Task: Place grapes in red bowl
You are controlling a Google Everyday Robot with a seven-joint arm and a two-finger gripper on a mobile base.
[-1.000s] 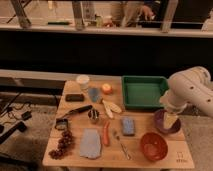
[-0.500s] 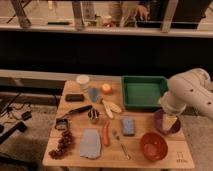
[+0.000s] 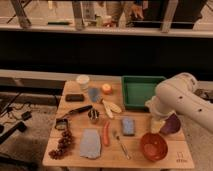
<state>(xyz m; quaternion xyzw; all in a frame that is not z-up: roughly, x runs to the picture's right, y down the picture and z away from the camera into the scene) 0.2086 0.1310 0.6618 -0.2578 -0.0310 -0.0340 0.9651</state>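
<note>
None of the task is done yet: the grapes (image 3: 61, 146) lie at the front left corner of the table (image 3: 135, 111), well apart from the red bowl (image 3: 153, 146) at the front right, which looks empty. My gripper (image 3: 156, 124) hangs near the purple bowl (image 3: 172, 125), wide open, holding nothing. I count one green tray (image 3: 125, 92), two bowls, one bunch of grapes and one carrot (image 3: 106, 134).

Place: an indoor robotics lab or test area.
Bench: a low wooden bench (image 3: 135, 147) stood on open floor, laid out with a green tray (image 3: 141, 90) and a purple bowl (image 3: 172, 125).
Robot: a white arm (image 3: 180, 97) reached over it, with the gripper (image 3: 157, 125) beside the purple bowl.
Floor: loose cables (image 3: 17, 117) lay at the left.
Background: people (image 3: 125, 12) stood behind a rail (image 3: 100, 30).
</note>
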